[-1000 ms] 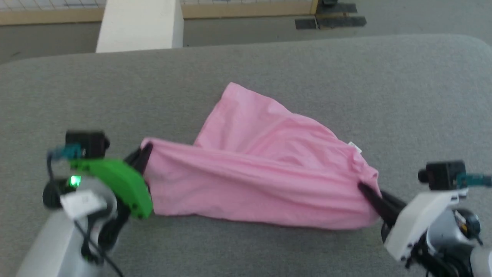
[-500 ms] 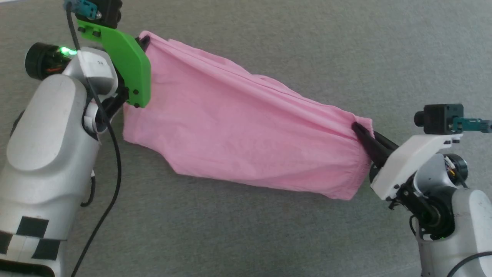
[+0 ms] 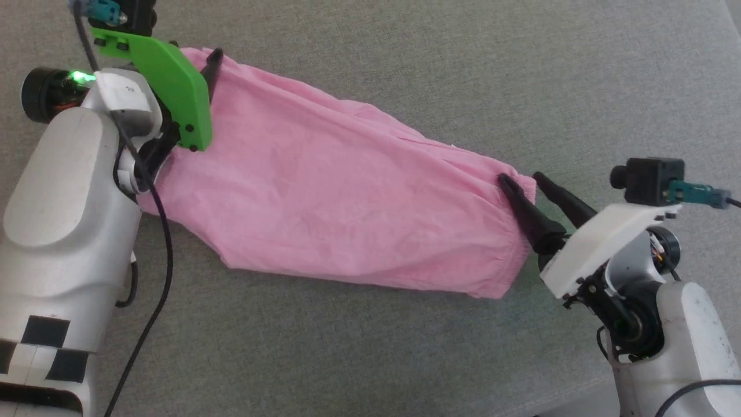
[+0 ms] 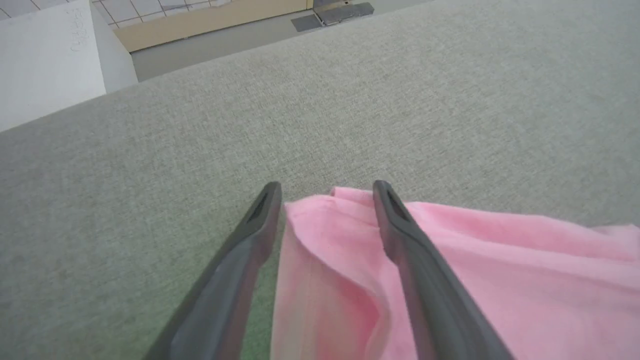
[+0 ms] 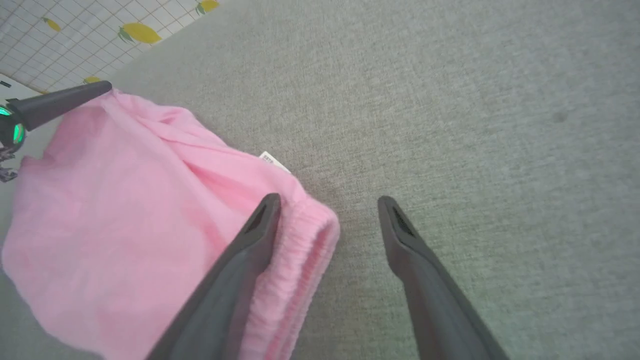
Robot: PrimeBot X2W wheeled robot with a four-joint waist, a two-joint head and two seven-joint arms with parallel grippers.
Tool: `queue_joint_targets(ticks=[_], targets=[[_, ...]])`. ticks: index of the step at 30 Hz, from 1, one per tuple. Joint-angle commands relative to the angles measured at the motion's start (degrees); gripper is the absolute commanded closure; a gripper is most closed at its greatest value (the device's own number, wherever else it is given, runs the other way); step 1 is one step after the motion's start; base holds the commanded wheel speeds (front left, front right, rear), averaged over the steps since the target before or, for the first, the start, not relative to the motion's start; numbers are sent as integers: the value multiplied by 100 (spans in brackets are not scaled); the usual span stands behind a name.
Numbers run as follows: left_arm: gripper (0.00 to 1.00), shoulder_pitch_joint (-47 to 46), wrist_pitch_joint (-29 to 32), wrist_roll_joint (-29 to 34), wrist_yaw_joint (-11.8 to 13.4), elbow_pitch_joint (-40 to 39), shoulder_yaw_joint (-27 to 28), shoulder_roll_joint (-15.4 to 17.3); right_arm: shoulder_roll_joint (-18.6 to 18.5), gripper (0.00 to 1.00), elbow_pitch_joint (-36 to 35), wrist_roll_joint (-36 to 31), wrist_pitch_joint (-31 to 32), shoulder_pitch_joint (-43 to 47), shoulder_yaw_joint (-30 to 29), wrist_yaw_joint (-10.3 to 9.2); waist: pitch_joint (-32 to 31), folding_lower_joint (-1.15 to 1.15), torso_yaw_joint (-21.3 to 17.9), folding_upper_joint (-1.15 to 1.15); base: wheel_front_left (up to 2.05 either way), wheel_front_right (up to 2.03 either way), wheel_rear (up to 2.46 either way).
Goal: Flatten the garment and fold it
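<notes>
Pink thin cloth, the garment (image 3: 347, 197) lies on the grey counter (image 3: 405, 359), from the frame's right middle to the upper left. At its gathered end (image 5: 310, 235) the right jaws stand apart, one finger (image 5: 240, 260) over it. Farther, the left jaws stand apart too, a corner (image 4: 320, 205) loose between them. It looks light and limp; I would pinch it at the corners.
</notes>
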Motion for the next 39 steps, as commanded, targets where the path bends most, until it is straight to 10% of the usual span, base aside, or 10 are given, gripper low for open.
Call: queue_joint_targets(ticks=[1, 9, 16, 25, 39], targets=[[0, -19, -187, -20, 2, -34, 59, -13, 4, 0, -94, -24, -117, 130, -61, -8, -217, 0, 178, 0, 0, 0, 0], [0, 807, -1908, 112, -66, -976, 346, 249, 5, 0, -998, -945, -249, 1224, -762, -8, -935, 0, 596, 0, 0, 0, 0], [0, 2333, -3312, 514, 615, -2147, 817, 661, 5, 0, -1758, -1189, 706, 1940, -616, -8, -1269, 0, 868, 0, 0, 0, 0], [0, 3797, -3466, 213, 1206, -3112, 1170, 534, 5, 0, -1441, -1448, 1292, 1477, -678, -8, -1238, 0, 1311, 0, 0, 0, 0], [0, 3966, -3370, 154, 1238, -3334, 1004, 464, 5, 0, 203, -1585, 1610, 1156, -625, -8, -1133, 0, 1655, 0, 0, 0, 0]])
